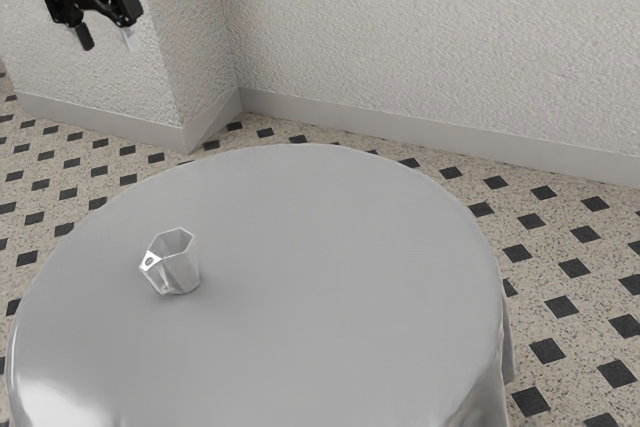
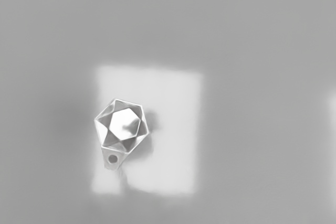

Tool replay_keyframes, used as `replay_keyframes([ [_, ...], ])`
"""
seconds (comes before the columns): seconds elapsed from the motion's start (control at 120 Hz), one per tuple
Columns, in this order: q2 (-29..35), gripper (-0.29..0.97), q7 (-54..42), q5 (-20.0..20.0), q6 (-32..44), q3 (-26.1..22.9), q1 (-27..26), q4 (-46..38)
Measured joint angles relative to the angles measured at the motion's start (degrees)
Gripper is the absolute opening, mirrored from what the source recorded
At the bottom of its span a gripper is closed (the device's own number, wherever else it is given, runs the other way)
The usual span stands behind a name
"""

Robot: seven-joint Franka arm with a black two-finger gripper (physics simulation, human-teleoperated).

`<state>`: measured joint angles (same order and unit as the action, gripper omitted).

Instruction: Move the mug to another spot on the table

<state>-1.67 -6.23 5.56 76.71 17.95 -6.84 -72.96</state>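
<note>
Black against the white textured wall [image 1: 420, 27], my gripper [image 1: 106, 39] hangs high at the exterior view's left, fingers spread and empty, well above the pale faceted mug [image 1: 170, 261] [image 2: 122, 128] standing upright on the round grey table [image 1: 340, 237], left of centre, over a black-checked floor [image 1: 560, 247].

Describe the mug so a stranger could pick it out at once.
Find the round table draped in grey cloth. On it, toward the exterior view's left, stands the mug. It is white and faceted, with a six-sided rim and a small tab handle pierced by a hole.
</note>
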Motion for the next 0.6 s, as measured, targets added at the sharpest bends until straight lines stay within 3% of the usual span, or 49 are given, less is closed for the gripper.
replay_keyframes([
  [0.158, 0.7, 0.66, -0.5, -1.3, 2.6, 0.2, 0.4, -4.4],
  [0.242, 6.8, 0.66, -0.7, -1.6, 6.3, 0.0, 1.4, -15.7],
  [0.325, 12.5, 0.66, -0.9, -2.3, 11.7, -3.3, 8.9, -28.2],
  [0.417, 18.4, 0.66, -1.0, -2.7, 19.8, -4.6, 11.2, -42.8],
  [0.6, 21.7, 0.66, -1.2, -3.0, 38.8, -4.9, 12.9, -62.2],
])
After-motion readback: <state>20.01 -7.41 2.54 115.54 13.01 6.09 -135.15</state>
